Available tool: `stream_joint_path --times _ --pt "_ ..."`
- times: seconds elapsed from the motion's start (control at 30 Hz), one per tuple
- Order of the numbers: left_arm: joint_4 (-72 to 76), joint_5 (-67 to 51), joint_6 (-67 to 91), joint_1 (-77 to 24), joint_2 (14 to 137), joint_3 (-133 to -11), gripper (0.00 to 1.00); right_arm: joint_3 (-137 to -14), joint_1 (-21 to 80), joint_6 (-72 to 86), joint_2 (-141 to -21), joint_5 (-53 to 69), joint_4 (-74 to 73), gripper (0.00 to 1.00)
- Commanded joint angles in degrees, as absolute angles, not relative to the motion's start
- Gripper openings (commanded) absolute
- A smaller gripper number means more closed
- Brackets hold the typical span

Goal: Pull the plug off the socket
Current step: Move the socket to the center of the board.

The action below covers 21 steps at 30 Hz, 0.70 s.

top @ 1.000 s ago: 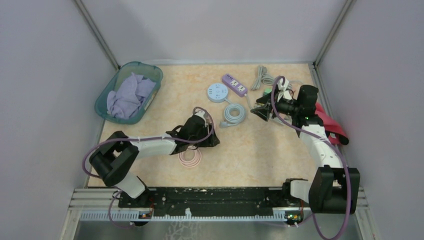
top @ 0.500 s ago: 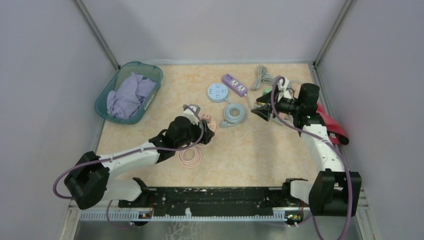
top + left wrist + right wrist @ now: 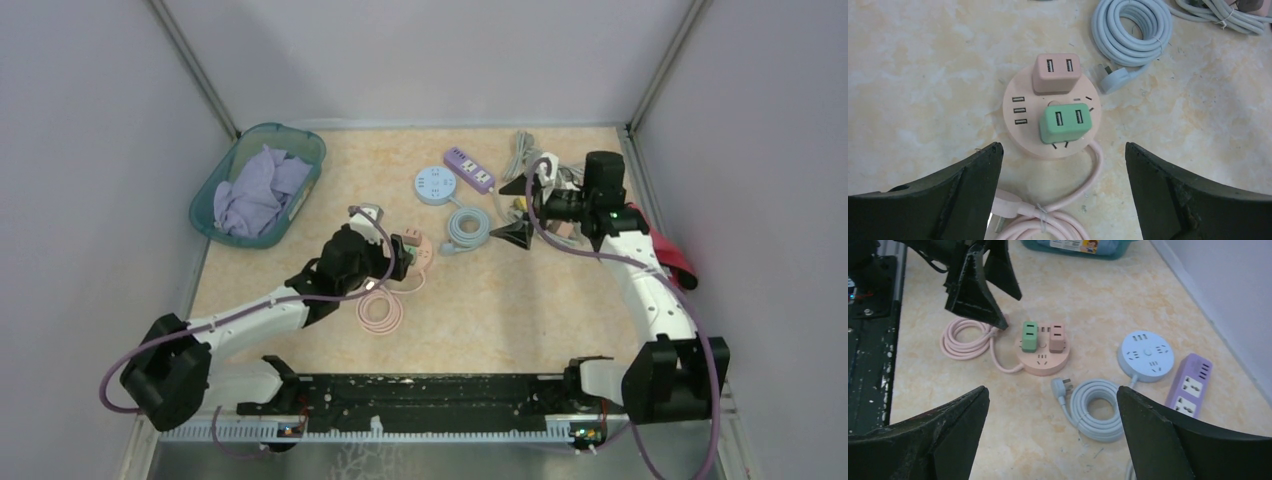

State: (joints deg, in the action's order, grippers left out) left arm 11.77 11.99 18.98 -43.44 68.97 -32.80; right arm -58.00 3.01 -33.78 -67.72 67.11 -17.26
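Note:
A round pink socket (image 3: pixel 1029 141) lies on the table with a green plug (image 3: pixel 1064 122) and a pink plug (image 3: pixel 1055 73) seated in its top. My left gripper (image 3: pixel 1062 148) hovers above it, open wide, with the green plug just beyond the fingertips and nothing between them. The top view shows the left gripper (image 3: pixel 392 255) right beside the socket (image 3: pixel 416 250). My right gripper (image 3: pixel 513 208) is open and empty, off to the socket's right. From the right wrist, the socket (image 3: pixel 1044 360) and green plug (image 3: pixel 1029 336) sit ahead of the right gripper (image 3: pixel 1052 390).
The socket's pink cord is coiled (image 3: pixel 380 313) just in front of it. A blue round socket (image 3: pixel 436 185), a purple power strip (image 3: pixel 468 170) and a coiled grey-blue cable (image 3: pixel 468 225) lie behind. A teal basket (image 3: pixel 204 200) of cloth stands at the left, a red object (image 3: pixel 665 250) at the right.
My left arm rose and drew back to the left and uncovered the pink socket, and its jaws opened wide. The right gripper's jaws also opened wide, and it shifted slightly back.

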Motion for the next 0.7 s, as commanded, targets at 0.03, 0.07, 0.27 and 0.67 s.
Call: stream_joint_path --times 0.03,0.07,0.27,0.67 --pt "24.0 -2.0 13.0 -36.4 70.5 -27.1 0.96 -62.3 7.9 -44.5 -72.7 68.7 -27.8 0.98" --pt "26.2 -6.3 14.4 -33.8 71.1 -26.1 0.98 -60.8 8.5 -43.5 -72.7 67.9 -26.4 0.96" --pt "37.0 -25.1 18.4 -25.4 74.1 -23.1 1.0 -52.8 9.2 -32.4 -70.2 65.4 -13.4 0.93" --pt "17.2 4.7 18.3 -35.2 77.9 -34.8 0.95 -48.7 9.5 -28.9 -69.6 65.2 -5.7 0.93"
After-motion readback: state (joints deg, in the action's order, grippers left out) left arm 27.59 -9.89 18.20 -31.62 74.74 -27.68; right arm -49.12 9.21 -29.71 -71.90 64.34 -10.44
